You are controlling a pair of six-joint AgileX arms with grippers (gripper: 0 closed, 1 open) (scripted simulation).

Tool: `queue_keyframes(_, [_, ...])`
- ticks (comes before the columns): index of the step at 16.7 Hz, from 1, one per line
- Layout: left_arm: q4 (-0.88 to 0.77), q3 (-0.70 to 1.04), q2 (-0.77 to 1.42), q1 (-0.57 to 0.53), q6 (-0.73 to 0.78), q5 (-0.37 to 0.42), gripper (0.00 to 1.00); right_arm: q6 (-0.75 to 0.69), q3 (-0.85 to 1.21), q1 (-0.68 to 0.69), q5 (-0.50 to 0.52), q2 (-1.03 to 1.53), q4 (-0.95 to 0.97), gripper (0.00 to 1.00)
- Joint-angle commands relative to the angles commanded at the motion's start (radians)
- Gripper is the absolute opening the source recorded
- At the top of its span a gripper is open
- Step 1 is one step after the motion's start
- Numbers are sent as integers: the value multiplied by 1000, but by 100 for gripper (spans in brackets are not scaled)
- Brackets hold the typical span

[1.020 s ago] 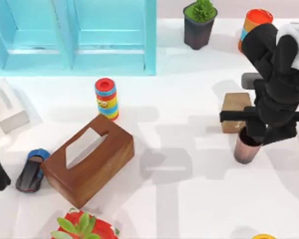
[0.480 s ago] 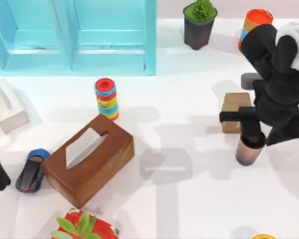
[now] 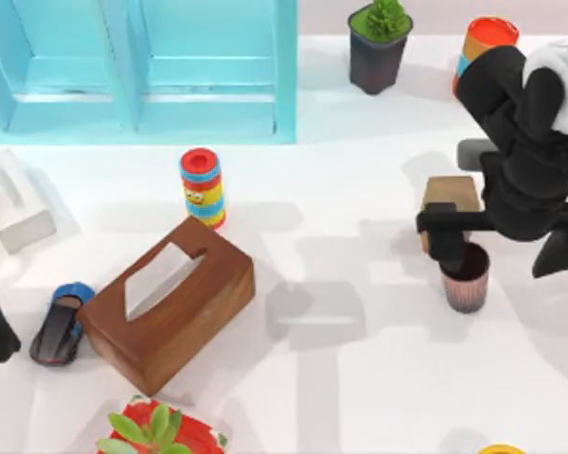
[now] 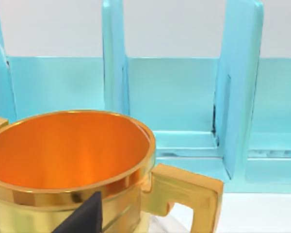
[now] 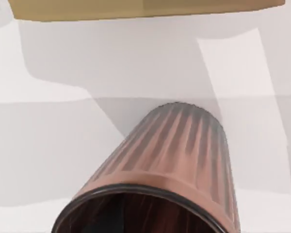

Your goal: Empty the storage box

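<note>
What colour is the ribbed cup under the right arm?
Copper-brown with vertical ribs and a dark inside; the ribbed cup shows best in the right wrist view, and also in the top view.

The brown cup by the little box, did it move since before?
Yes. The brown cup slid slightly toward the top view's left, nearer below the little box, with the right gripper over it.

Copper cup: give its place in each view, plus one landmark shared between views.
Top view: copper cup stands upright at the table's right, under the right arm.
Left wrist view: not this cup; a gold mug is there.
Right wrist view: cup close below the camera.
Shared landmark: tan box beside the cup.
</note>
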Motion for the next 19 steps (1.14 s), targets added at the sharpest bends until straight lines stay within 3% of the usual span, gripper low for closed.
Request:
queue_keyframes(8, [0,0,0,0,0,0,100,0,16,-2,0,-2,-17,100])
queue_keyframes(15, [0,0,0,0,0,0,100,-3,258,-4,0,-44,-316,100])
queue_keyframes(19, [0,0,0,0,0,0,100,-5,321,-6,0,-62,-382,100])
